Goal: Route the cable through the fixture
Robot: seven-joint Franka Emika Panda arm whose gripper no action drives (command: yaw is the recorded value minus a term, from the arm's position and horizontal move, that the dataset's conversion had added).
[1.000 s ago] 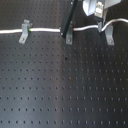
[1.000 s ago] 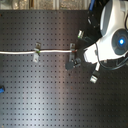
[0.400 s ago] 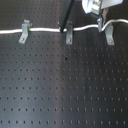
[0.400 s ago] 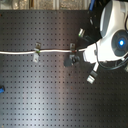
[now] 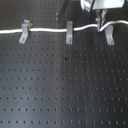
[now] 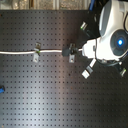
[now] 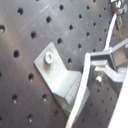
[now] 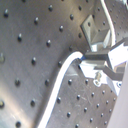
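The white cable [image 5: 47, 31] runs from the first exterior view's left through two grey clips and rises toward my gripper [image 5: 101, 21], which is shut on it just above the fixture [image 5: 110, 35], the rightmost grey clip. A further length of cable trails past the fixture to the first exterior view's right. In the second exterior view the cable [image 6: 52, 51] ends at the gripper [image 6: 82, 48], and the arm hides the fixture. The first wrist view shows the cable [image 7: 82, 95] lying across the fixture [image 7: 57, 75]. The second wrist view shows the cable [image 8: 57, 87] curving into the fingers.
The black perforated board [image 5: 65, 85] fills both exterior views. A left clip [image 5: 24, 31] and a narrow upright middle clip [image 5: 69, 32] hold the cable. A small blue object [image 6: 1, 89] lies at the second exterior view's left edge. Another grey clip [image 8: 92, 27] shows beyond the fingers.
The gripper, still holding the cable, has shifted only slightly by the rightmost clip. The cable's run through the other two clips looks the same.
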